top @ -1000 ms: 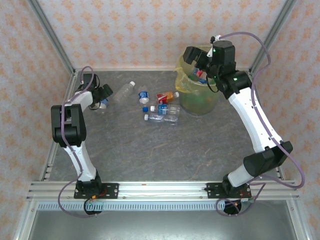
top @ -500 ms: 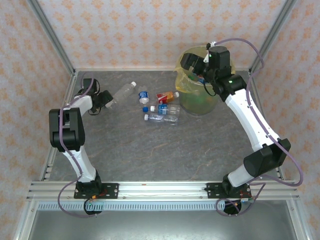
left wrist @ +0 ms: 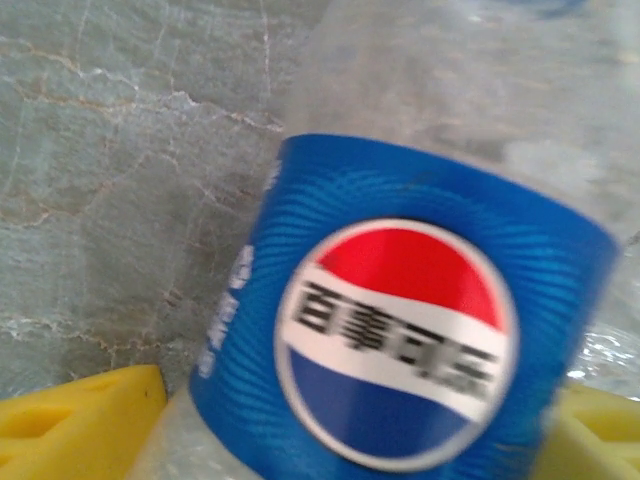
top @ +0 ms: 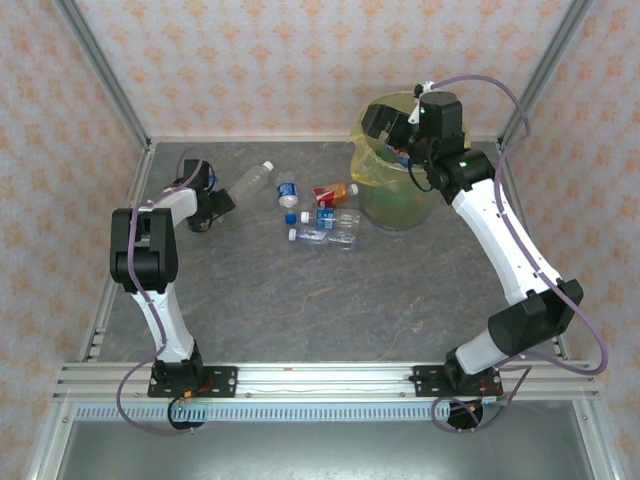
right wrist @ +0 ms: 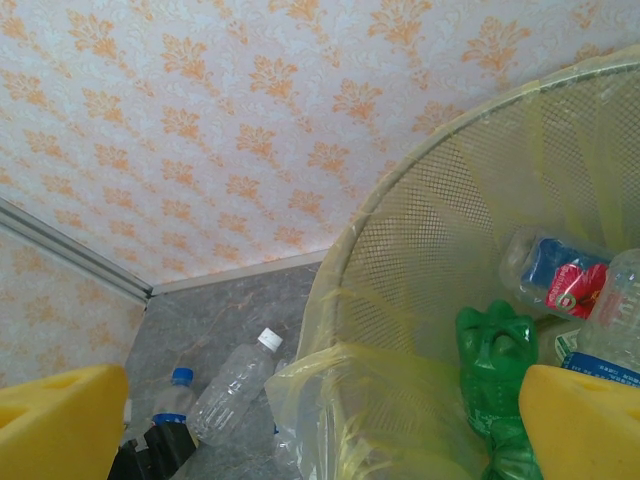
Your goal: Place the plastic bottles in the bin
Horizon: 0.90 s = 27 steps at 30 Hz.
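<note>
A clear plastic bottle (left wrist: pixel 400 330) with a blue Pepsi label lies on the table at the far left, and my left gripper (top: pixel 217 200) is open around it. Both yellow fingertips (left wrist: pixel 80 420) are at its sides. Its blue cap shows in the right wrist view as the bottle (right wrist: pixel 172 400) pokes out of the black gripper. My right gripper (top: pixel 386 118) hangs open and empty over the bin (top: pixel 395 195), a yellow-lined mesh bucket at the far right. A green bottle (right wrist: pixel 495 350) and two clear ones lie inside it.
Several more bottles lie between the grippers: a clear one with a white cap (top: pixel 250 182), a short blue one (top: pixel 288 192), a red-orange labelled one (top: pixel 335 192) and two blue-labelled ones (top: pixel 330 226). Metal frame posts and patterned walls close in the table.
My left gripper has come down a little and back toward its base and narrowed onto the Pepsi bottle. The right gripper held nearly still over the bin.
</note>
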### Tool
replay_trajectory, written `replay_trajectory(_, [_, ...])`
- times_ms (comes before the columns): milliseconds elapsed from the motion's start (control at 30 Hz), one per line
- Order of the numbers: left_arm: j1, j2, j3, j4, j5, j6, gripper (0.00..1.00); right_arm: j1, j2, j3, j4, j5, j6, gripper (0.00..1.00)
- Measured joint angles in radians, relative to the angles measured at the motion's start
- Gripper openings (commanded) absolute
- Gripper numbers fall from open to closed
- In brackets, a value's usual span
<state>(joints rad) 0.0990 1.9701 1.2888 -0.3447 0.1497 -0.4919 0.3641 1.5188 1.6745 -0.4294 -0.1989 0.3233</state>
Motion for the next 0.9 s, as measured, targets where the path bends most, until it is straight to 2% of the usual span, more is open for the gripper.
replay_trajectory(233, [0.0,0.0,0.0,-0.004,-0.002,0.016,0.76,0.0,0.0,0.0,0.0,0.0,-0.003,1.0])
replay_trajectory(533, [0.005,0.0,0.014,-0.007,-0.007,0.061,0.83,0.0,0.0,0.01,-0.002,-0.004,-0.003,1.0])
replay_trajectory(767, [0.02,0.016,0.078,-0.006,0.0,0.115,0.78,0.0,-0.004,0.01,-0.002,-0.004,-0.003,1.0])
replay_trajectory(900, [0.02,0.017,0.077,-0.007,0.005,0.125,0.79,0.0,-0.011,0.01,-0.003,-0.003,-0.003,1.0])
